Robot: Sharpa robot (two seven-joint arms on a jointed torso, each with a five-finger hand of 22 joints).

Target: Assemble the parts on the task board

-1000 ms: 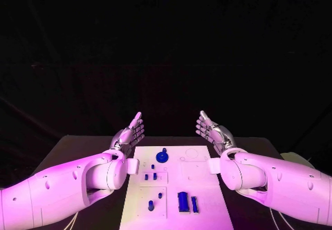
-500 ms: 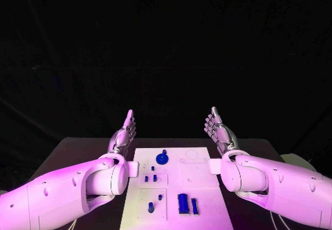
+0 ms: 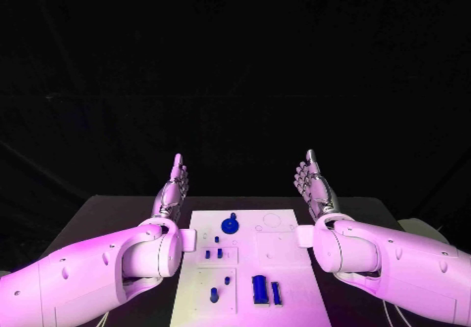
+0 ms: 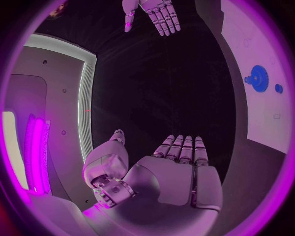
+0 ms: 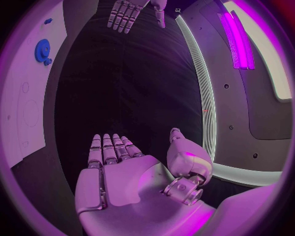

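The left hand (image 3: 172, 189) stands upright above the table's far edge, just off the far-left corner of the task board (image 3: 280, 262), palm turned inward, fingers straight and held side by side with the thumb set apart; it holds nothing and touches nothing. The right hand (image 3: 314, 187) mirrors it off the board's far-right corner, likewise flat, fingers extended together, thumb out to the side, empty. In the left wrist view the left hand's palm (image 4: 175, 179) faces the right hand (image 4: 152, 14) across a dark gap, and the board lies off to one side of that gap. Both hands are raised well clear of the board, which lies flat on the black table (image 3: 98, 211) between the two white forearms. On the board, the blue gear (image 3: 230, 223) sits nearest the hands, at the far end toward the left hand. Closer to the robot lie small blue pegs (image 3: 213, 253) at mid-board, then a blue block (image 3: 260, 289) with a slimmer blue bar (image 3: 275, 291) just beside it at the near end.
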